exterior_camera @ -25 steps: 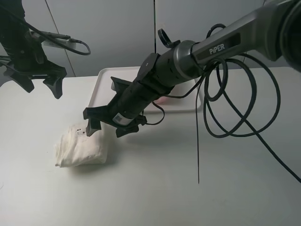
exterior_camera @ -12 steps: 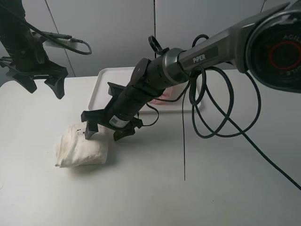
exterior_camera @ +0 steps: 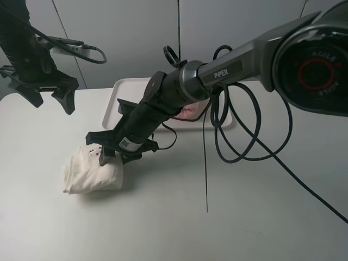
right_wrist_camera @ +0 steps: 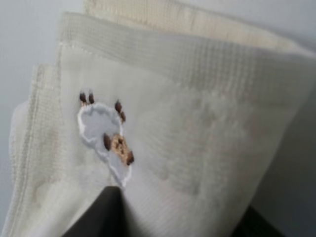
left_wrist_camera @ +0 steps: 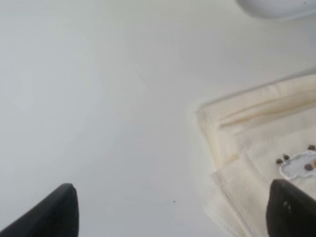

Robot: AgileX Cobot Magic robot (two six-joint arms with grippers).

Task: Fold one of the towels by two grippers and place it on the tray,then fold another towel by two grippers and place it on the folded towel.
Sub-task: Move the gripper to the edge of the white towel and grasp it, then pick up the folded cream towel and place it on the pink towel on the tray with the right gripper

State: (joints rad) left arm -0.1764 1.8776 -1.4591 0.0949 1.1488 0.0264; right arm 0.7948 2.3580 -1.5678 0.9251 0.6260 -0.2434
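From the high camera: the cream towel [exterior_camera: 93, 169], folded, lies near the table's left edge, long axis running left-right, well short of the tray [exterior_camera: 117, 98] at the back edge. The right gripper [exterior_camera: 111, 154], reaching across, straddles its right end, jaws closing.

Left wrist: left gripper [left_wrist_camera: 173, 210] spread, hovering apart.

Right wrist: towel's embroidered patch [right_wrist_camera: 106, 138] right beneath the claw.

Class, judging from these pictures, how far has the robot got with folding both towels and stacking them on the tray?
Done: a pink towel already lies on the tray, mostly hidden by the arm. The cream towel looks folded on the table. In hand: the right gripper is down at the cream towel's edge; a grasp is not confirmed. The left gripper hangs open, away. Left: carry the cream towel onto the pink one.
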